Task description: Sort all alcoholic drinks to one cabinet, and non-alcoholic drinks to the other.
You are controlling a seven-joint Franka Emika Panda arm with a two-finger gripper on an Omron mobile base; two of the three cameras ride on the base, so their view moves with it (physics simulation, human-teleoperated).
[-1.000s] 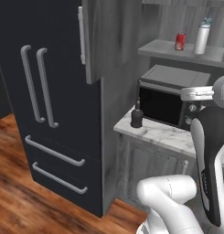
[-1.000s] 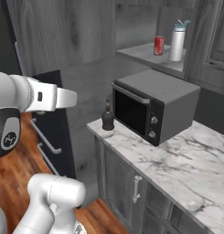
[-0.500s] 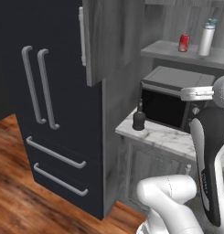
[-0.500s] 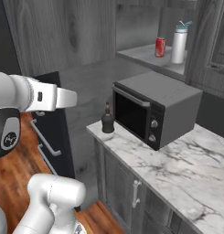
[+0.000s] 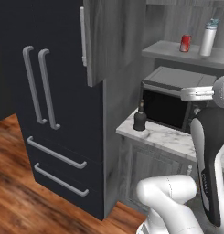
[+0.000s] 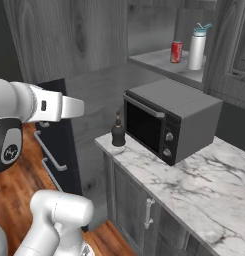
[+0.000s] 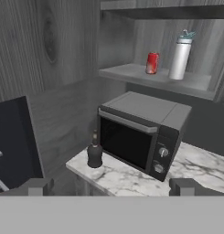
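Marble counter [image 6: 194,185] runs along the wall beside a dark navy fridge [image 5: 49,114], and a grey microwave [image 6: 169,122] sits on it with its dark glass door shut. A squat dark bottle [image 6: 118,133] with a long thin neck stands upright on the counter's end nearest the fridge, just beside the microwave's door side and apart from it; the hand view shows the same bottle in front of the microwave's left corner.

Above the microwave a grey shelf [image 7: 131,73] juts from the wood-grain wall. A small red can [image 7: 152,63] stands on it, and close beside it stands a taller pale-grey bottle [image 7: 181,55] with a light-blue cap. The two are near each other but not touching. In the left base view the same pair sits at the upper right, can to the left of the bottle.

The arm [image 5: 214,151] rises in the foreground, well back from the counter, with the hand raised and aimed toward the microwave and shelf. In the hand view the two dark fingertips [image 7: 38,186] show far apart at the bottom corners, so the jaws stand wide and hold nothing. The gripper [image 7: 111,188] is well apart from every drink.

Grey lower cabinet doors [image 6: 139,210] with small handles run under the counter, and a wooden floor [image 5: 22,192] spreads below the fridge.
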